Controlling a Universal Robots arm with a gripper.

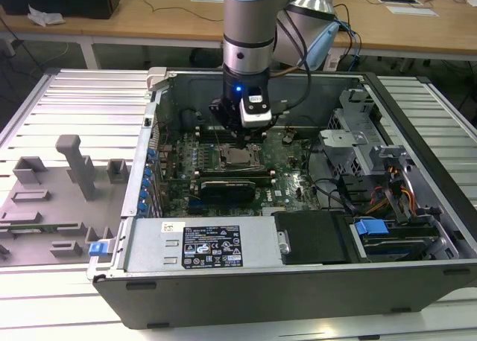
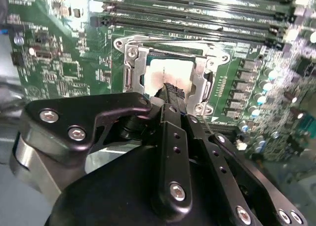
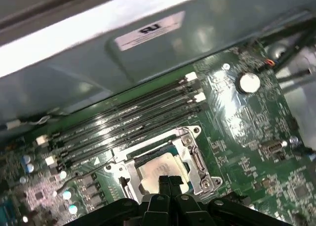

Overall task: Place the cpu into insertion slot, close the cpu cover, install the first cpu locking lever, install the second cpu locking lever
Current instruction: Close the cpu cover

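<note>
The cpu (image 2: 167, 69) (image 3: 157, 168) lies flat in the insertion slot (image 1: 238, 159), its silver-grey top showing. The cpu cover (image 2: 132, 63) (image 3: 193, 156) is a silver frame lying down around the chip. My gripper (image 2: 170, 90) (image 3: 169, 180) (image 1: 244, 138) is shut with its black fingertips (image 3: 163, 181) pressed together and nothing between them. The tips hang over one edge of the chip, at or just above its surface. A thin metal lever rod (image 3: 84, 179) runs out from the socket's side. Whether it is latched I cannot tell.
The board sits inside an open computer case (image 1: 417, 110). Long black memory slots (image 2: 197, 18) (image 3: 128, 122) run beside the socket. A power supply (image 1: 212, 244) lies along the front, and drive bays and cables (image 1: 387, 192) stand at the exterior view's right. A grey fixture tray (image 1: 52, 192) lies outside the case.
</note>
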